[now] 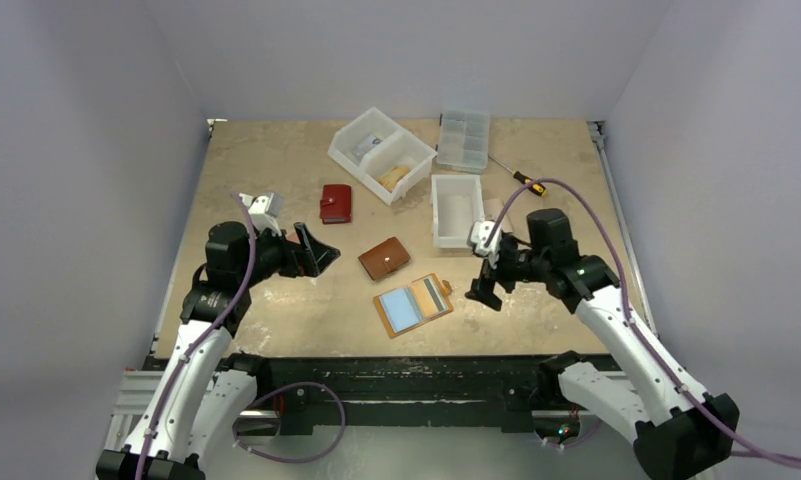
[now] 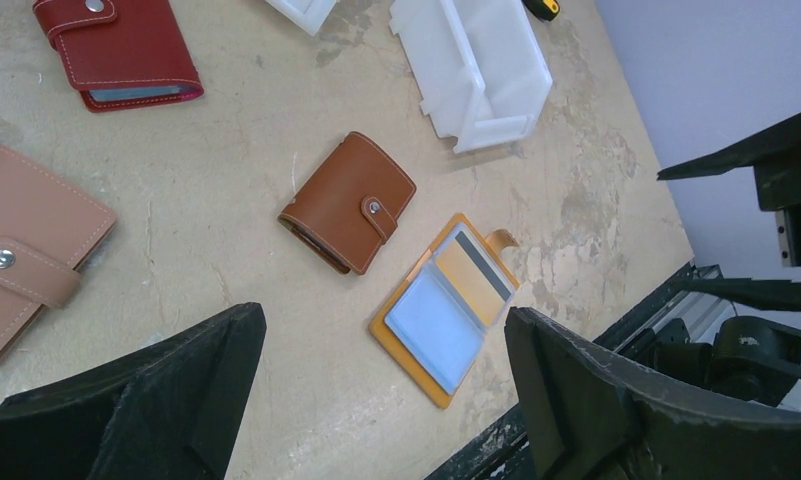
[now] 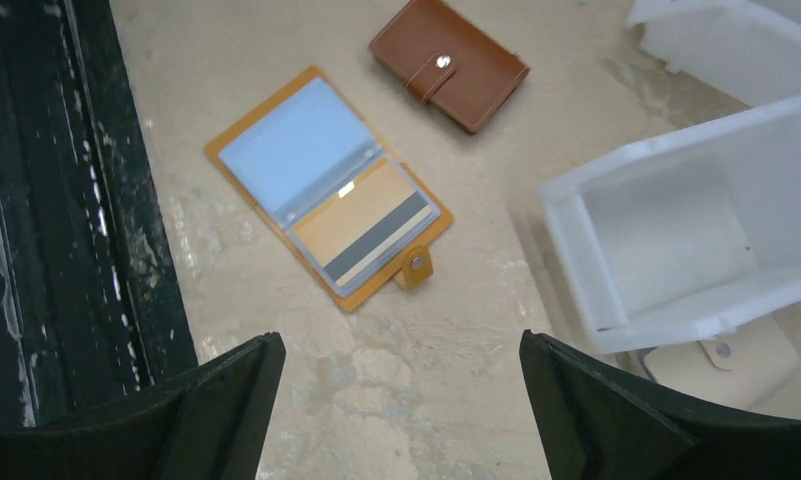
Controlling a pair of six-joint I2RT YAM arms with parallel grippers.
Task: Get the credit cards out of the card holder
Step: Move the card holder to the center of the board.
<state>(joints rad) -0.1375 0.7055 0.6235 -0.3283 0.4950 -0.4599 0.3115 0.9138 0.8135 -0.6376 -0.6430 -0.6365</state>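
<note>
Lying open, orange card holder point(image 3: 416, 267), credit cards point(image 3: 364, 228) apparently sleeved inside

credit cards point(image 3: 366, 225) in card holder point(image 3: 417, 266), front-centre | wallet point(image 1: 384, 258) just behind it | bin point(image 1: 457, 212) behind-right

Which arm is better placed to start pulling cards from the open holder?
Probably right: the right gripper hovers open beside the snap-tab edge of the orange card holder; the left gripper is farther off, by the closed brown wallet.
</note>
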